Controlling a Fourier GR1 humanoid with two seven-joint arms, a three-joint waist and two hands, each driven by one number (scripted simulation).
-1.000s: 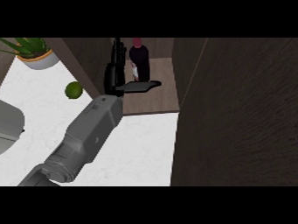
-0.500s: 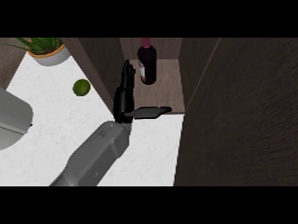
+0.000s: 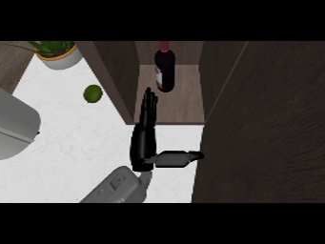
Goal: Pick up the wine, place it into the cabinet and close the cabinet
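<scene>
The dark wine bottle (image 3: 165,71) stands upright inside the open wooden cabinet (image 3: 184,102), toward its back. My left hand (image 3: 143,140) is open in front of the cabinet's mouth, over the white counter. Its fingers are straight and point toward the bottle, and their tips reach well past the cabinet's front edge. The thumb (image 3: 180,158) sticks out to the right, toward the dark cabinet door (image 3: 277,124), which stands open along the right side. Nothing is in the hand, and a clear gap separates it from the bottle. My right hand does not show.
A green lime (image 3: 93,93) lies on the white counter (image 3: 66,157) left of the cabinet. A potted plant (image 3: 58,53) stands at the back left. A large grey rounded object (image 3: 3,125) fills the left edge. The cabinet's left wall (image 3: 119,76) rises beside my fingers.
My left hand has drawn back toward me, away from the bottle, which stays standing inside. The whole view has shifted slightly to the right.
</scene>
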